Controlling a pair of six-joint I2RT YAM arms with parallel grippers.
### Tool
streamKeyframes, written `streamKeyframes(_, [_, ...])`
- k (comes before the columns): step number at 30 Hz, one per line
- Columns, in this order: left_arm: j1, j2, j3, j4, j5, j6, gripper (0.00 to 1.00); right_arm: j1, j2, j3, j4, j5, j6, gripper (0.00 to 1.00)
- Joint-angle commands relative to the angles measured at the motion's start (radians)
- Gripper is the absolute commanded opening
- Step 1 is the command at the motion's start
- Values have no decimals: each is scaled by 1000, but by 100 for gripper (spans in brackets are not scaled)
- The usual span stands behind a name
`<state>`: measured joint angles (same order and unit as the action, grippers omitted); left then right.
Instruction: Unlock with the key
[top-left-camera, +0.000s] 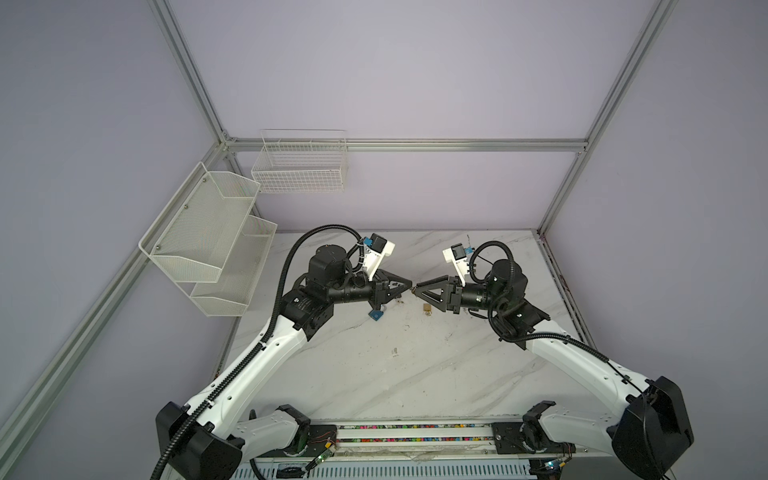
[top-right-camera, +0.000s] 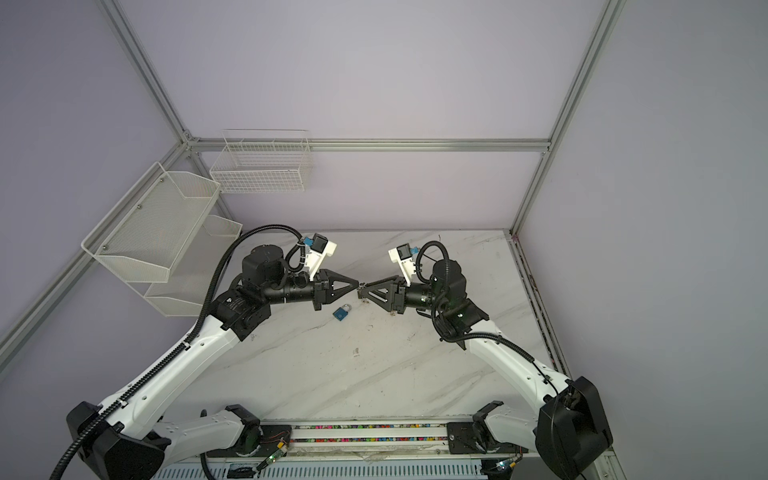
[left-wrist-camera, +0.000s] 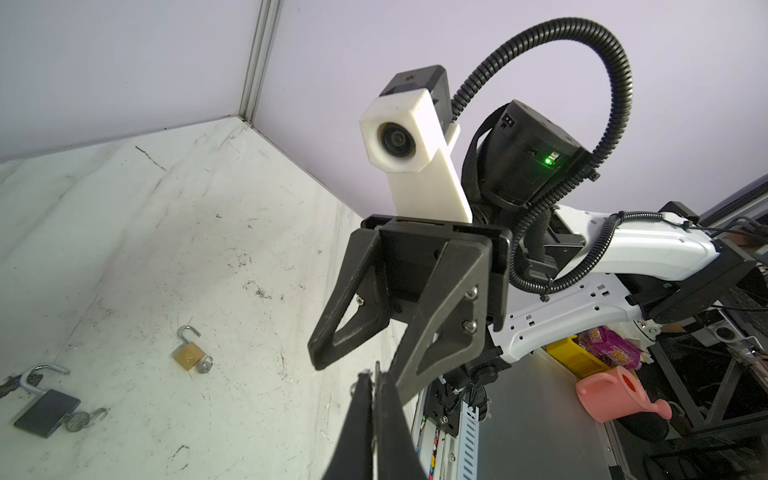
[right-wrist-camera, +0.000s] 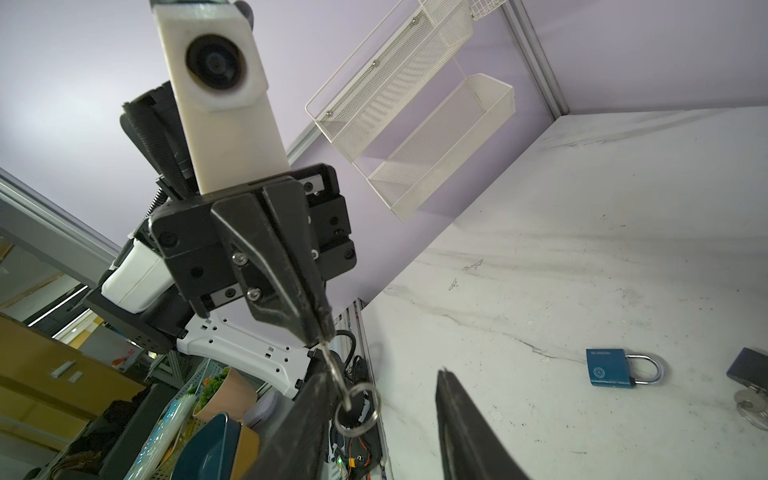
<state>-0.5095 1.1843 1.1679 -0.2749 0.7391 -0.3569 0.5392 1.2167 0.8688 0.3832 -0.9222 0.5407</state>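
Handover in mid-air, by the look of it: the left fingers (right-wrist-camera: 291, 286), pressed together, pinch the key (right-wrist-camera: 331, 363), and its ring (right-wrist-camera: 376, 405) dangles free below them. The right fingers (right-wrist-camera: 461, 415) stand spread to either side of that ring at the bottom of the frame. Whether one of them already touches the key cannot be told.

In a top view the two sets of tips meet at centre frame, raised above the marble bench (top-right-camera: 374, 374). The blue padlock (top-right-camera: 341, 311), shackle closed, lies flat on the bench just below and left of that meeting point. A brass padlock (left-wrist-camera: 189, 353) and a grey padlock (left-wrist-camera: 48, 411) lie at lower left of the left wrist view, shackles already swung open and keys in them.

The likeliest slip is a dropped key, if the left fingers let go before the right ones have truly closed. A grip that lands on the loose ring rather than the key itself would leave the key swinging and impossible to aim or turn. The tips are so close that a small misjudged advance could knock them together and twist the key askew. The blue padlock is loose, so it may skid when the key is pushed at it unless it is braced.
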Motion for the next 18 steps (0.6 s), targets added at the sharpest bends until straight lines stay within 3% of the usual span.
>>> streamKeyframes(1, [8,6,114,0,38,22,0,-2,8,30,-9,-43,-39,39])
streamKeyframes(18, [9,44,140,-24,56,35,0,-2,41,59,33,-75,-44,22])
